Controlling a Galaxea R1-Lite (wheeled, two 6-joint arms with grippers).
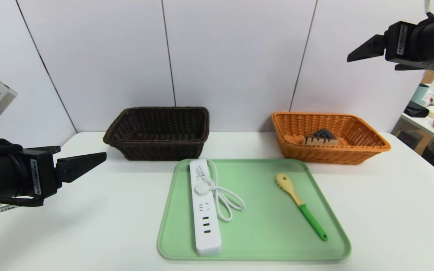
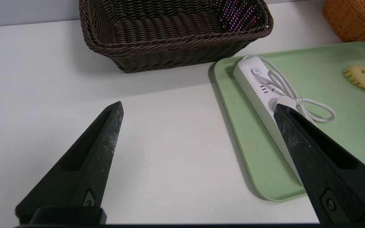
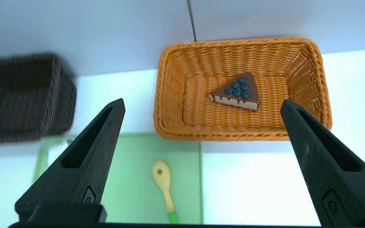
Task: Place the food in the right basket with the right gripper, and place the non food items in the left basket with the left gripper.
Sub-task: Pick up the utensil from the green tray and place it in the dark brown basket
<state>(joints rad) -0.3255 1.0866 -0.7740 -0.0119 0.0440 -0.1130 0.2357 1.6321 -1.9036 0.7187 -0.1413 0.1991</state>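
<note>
While the green tray [image 1: 254, 241] has its raised rim near the 2 baskets, white table [image 1: 111, 226] lies open from its 9 o'clock side and again at 3 o'clock. Seen by the head camera from the tray's middle, the dark brown basket [image 1: 156, 150] sits at 10 o'clock, the orange basket [image 1: 326, 156] between 1 and 2. Both are woven wicker with flared walls and rounded corners. The cake slice [image 1: 320, 137], a brown-topped wedge with blueberries, lies on the orange one's floor. On the smooth tray, the long white power strip [image 1: 205, 214] with looped cord lies at 9 o'clock; the yellow pasta spoon [image 1: 296, 197] lies at 3, its green handle pointing to 5. The left gripper [image 2: 198, 104] hovers at the tray's 10 o'clock, fingers wide apart, holding nothing. The right gripper [image 3: 204, 102] hangs high, at the orange basket's 1 o'clock, fingers wide apart and bare.
</note>
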